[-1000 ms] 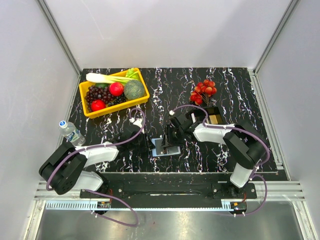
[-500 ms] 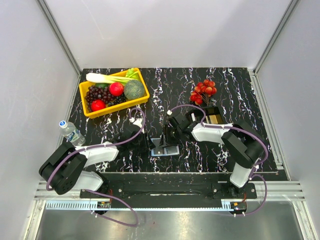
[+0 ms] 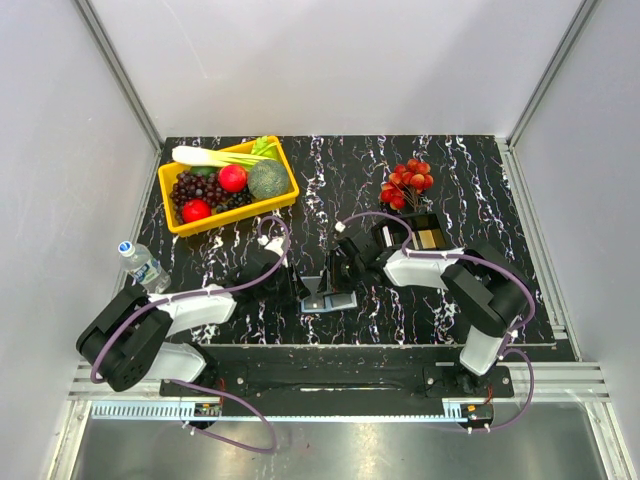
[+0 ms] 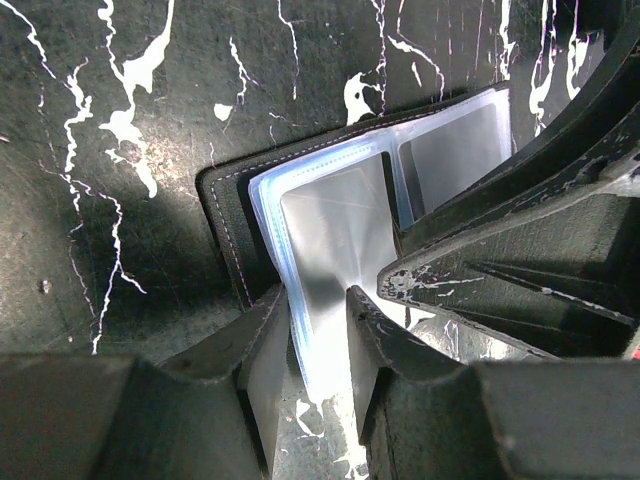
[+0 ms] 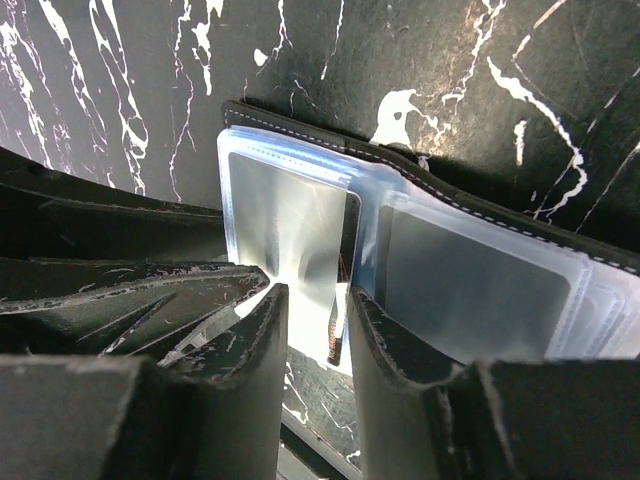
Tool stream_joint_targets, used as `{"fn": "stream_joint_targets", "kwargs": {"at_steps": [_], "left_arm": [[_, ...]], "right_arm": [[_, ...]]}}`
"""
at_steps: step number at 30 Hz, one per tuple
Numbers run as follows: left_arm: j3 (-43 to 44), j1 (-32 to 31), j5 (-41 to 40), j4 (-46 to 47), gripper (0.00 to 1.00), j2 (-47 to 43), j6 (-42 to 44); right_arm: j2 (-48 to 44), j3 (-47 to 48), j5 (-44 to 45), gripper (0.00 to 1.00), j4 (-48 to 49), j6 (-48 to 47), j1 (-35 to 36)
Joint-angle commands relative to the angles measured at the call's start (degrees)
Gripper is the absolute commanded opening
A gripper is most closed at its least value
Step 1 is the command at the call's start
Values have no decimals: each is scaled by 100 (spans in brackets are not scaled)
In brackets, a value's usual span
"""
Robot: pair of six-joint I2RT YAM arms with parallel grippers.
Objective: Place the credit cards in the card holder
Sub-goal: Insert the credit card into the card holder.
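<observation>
1. The card holder (image 3: pixel 330 299) lies open on the worktop (image 3: pixel 470 180), nearer the arms than the yellow basket (image 3: pixel 232 185) and off to its right. Its clear sleeves (image 4: pixel 330 225) look silvery and empty in both wrist views.
2. One raised leaf of those sleeves is grasped by the left end effector (image 4: pixel 315 305). The leaf fills the gap between the fingers, so the holder is kept spread there.
3. The right end effector (image 5: pixel 313 295) is set over the same raised leaf from the other side, with its fingers astride the leaf's free edge. A thin dark edge (image 5: pixel 338 325) shows in the gap. It cannot be told whether this is a card, or whether the fingers are clenched on anything.
4. Compared with a second ago, the right end effector has only shifted slightly left along with the holder, and about as much of the pale inside can be seen from above. The left end effector is hardly shifted.
5. The insertion step is therefore judged to be reached but not finished, since no card is seen seated in a sleeve.
6. The credit cards (image 3: pixel 430 238) that are visible are tan and lie in a black tray (image 3: pixel 413 222) well to the right of the basket, so further fetches are judged to be needed.
</observation>
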Motion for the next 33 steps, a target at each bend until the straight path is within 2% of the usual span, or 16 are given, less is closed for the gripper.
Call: {"fn": "stream_joint_targets", "kwargs": {"at_steps": [1, 4, 11, 17, 24, 33], "left_arm": [[-39, -26, 108, 290, 34, -75, -77], [-56, -26, 47, 220, 34, -145, -76], [-39, -17, -147, -27, 34, -286, -15], [49, -9, -199, -158, 35, -330, 38], [163, -17, -243, -325, 42, -426, 90], [321, -9, -489, -774, 47, -795, 231]], "right_arm": [[-64, 15, -445, 34, 810, 330, 98], [-169, 103, -52, 33, 407, 163, 107], [-705, 173, 776, 43, -271, -285, 98], [-1153, 200, 1391, 46, -675, -628, 45], [-1417, -169, 1664, 47, -1000, -619, -306], [-1602, -108, 2112, 51, -1405, -1138, -298]]}}
